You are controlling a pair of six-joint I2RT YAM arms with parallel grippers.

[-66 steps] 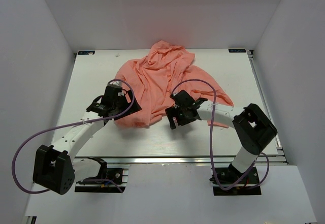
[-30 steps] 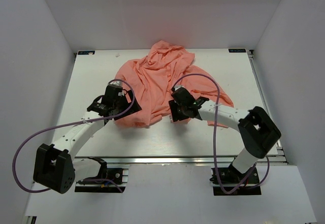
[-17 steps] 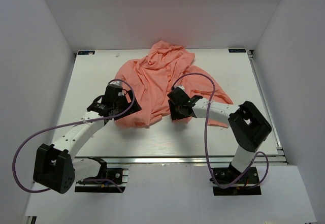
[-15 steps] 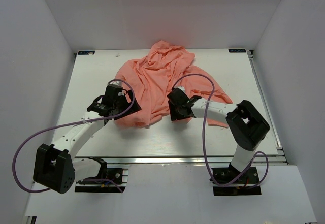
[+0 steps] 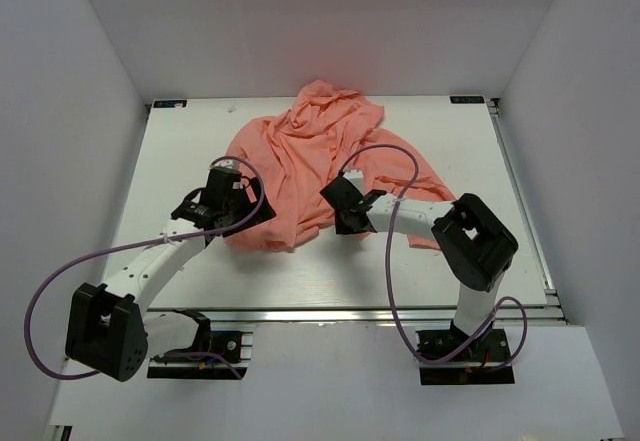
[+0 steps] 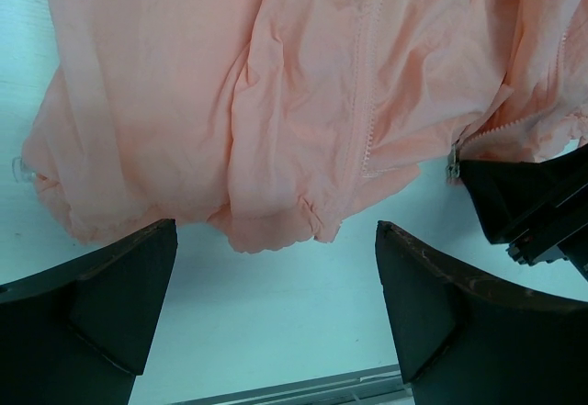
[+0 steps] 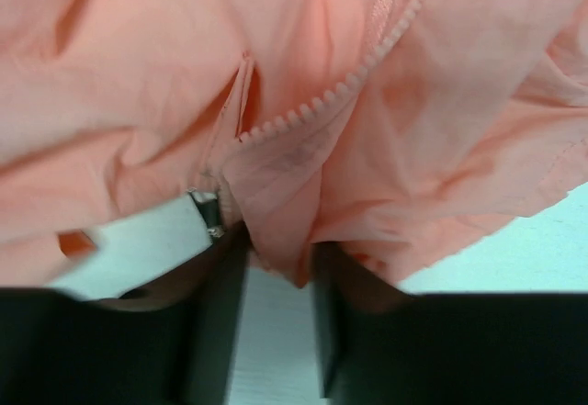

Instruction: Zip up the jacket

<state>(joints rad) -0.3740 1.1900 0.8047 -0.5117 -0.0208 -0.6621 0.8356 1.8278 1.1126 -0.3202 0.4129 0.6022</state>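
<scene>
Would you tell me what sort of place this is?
Probably a robotics lab test cell: a white table boxed in by plain white walls, a left arm and right arm bolted at its edge, one pink jacket.

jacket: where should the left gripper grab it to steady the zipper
Probably grip the near hem corner where the zipper teeth end, coming from the table's near edge. That corner lies flat and free on the table, and the open left gripper hovers right over it.

A white table [image 5: 180, 161] sits inside white walls [image 5: 80, 61], with an aluminium rail [image 5: 330, 314] along its near edge.
</scene>
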